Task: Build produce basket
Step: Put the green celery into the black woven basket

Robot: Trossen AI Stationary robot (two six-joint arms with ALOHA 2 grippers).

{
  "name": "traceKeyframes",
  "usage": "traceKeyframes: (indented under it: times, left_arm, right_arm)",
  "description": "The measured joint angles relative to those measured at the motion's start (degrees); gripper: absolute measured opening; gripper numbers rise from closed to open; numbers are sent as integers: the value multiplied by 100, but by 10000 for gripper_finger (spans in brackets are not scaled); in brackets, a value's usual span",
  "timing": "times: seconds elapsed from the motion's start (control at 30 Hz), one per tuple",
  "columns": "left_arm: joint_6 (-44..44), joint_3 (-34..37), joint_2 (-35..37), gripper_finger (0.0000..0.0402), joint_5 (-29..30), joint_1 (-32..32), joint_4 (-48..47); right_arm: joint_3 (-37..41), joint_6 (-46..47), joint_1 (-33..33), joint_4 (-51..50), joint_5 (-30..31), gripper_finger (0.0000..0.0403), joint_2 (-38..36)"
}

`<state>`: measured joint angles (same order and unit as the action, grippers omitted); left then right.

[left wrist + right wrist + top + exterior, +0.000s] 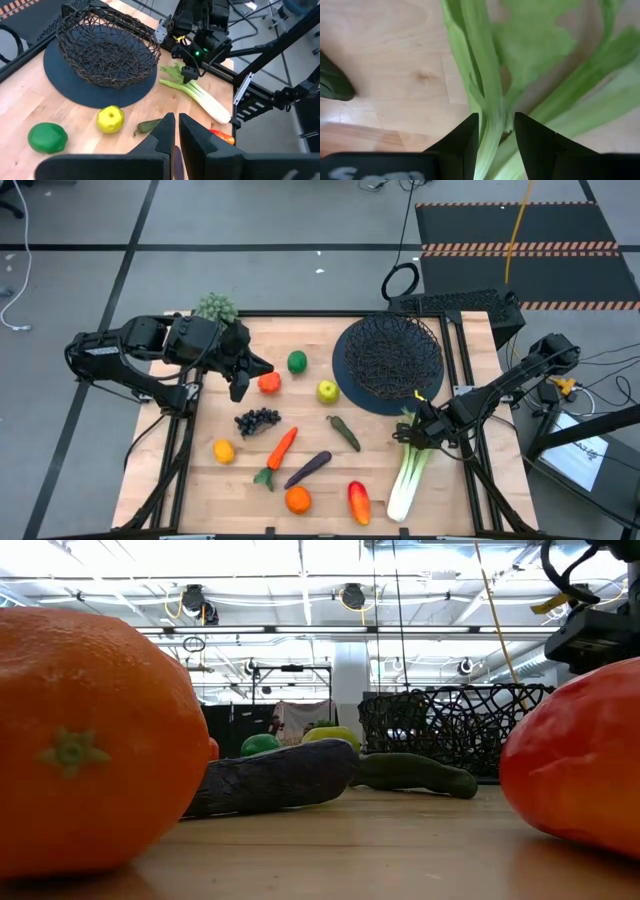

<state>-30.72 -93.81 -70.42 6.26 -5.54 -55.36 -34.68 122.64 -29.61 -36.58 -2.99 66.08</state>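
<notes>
The leek [408,470] lies on the table's right side, with its white end toward the near edge. My right gripper [420,425] is part open at its green leaf end [172,75]. The black wire basket [393,352] stands on a round dark mat [350,385] at the far right. My left gripper [240,380] hangs shut and empty above the table, beside the tomato [269,382]. On the wood lie a lime [297,361], apple [327,391], grapes [257,420], pickle [344,432], carrot [280,450], eggplant [308,469], lemon [223,451], orange [298,500] and pepper [359,501]. My right gripper has its two fingers part open around a green leaf stalk [492,127] at the leek's leafy end. The fingers come steeply from above, slanting. Other leaves spread loose past the fingers. The leek's white end [398,505] rests on the table.
A pale bushy clump [216,307] sits at the table's far left corner, behind my left arm. A dark frame runs along the table's right edge [468,380]. Bare wood shows between the pickle and the leek [380,460].
</notes>
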Motion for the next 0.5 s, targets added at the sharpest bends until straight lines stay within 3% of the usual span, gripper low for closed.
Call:
traceKeyframes:
  times: [0.5]
  left_arm:
    - [-5, -3, -346, 26, -19, -28, 888]
  right_arm:
    - [611, -303, -2, 804, -8, 114, 77]
